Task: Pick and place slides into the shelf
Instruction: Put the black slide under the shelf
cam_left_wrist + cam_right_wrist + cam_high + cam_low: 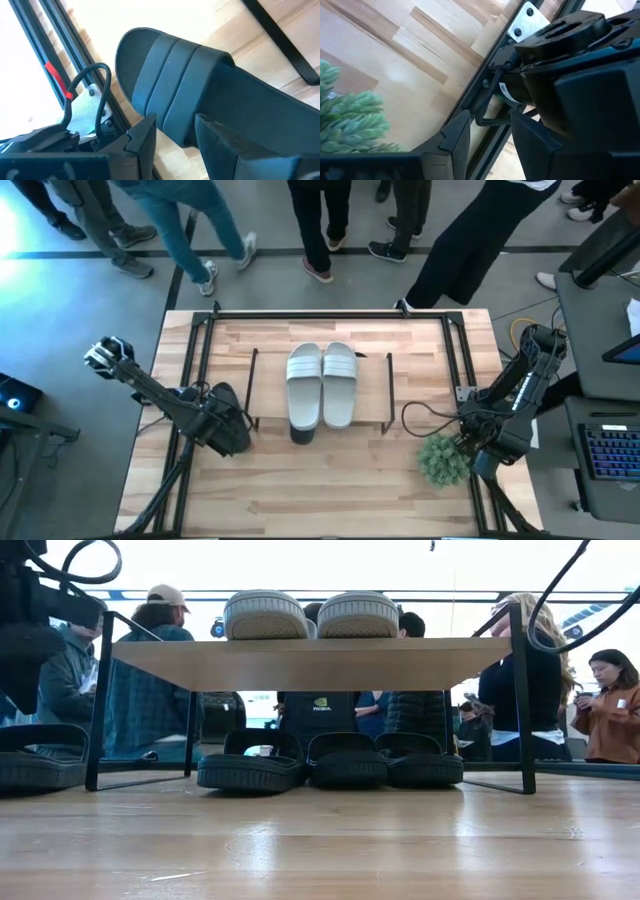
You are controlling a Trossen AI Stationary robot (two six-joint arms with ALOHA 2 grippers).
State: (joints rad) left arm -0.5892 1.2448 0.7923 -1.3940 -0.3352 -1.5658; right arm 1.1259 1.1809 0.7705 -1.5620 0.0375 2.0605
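shelf: low rack with a light-wood top board on thin black wire legs (372,385) stood mid-frame in the high view, long side running left-right across the big wooden tabletop (330,490).
top board: held the two pale grey-white ribbed-strap slides (321,384), side by side and touching, toes toward frame top – probably put up there because the lower level was mostly taken.
under the board: three plain black slides (338,760) sat in a row on the tabletop between the legs in the low view, leaving a gap at the left of that width; the left one sat a little forward of the other two.
last slide: the fourth plain black slide (210,95) lay outside the shelf's left leg, far left of the low view, mid-left in the high view.
left gripper (175,145): was at that slide, fingers part open either side of its strap end – not clamped as far as visible; likely lining up a grab across the strap.
right gripper (490,135): parked lower right of the high view, fingers apart and empty, beside a small green artificial plant (442,459) – clear of the shelf, so it looked idle.
progress: my read – five of six shelved, one left.
background: people stood past the table's far edge.
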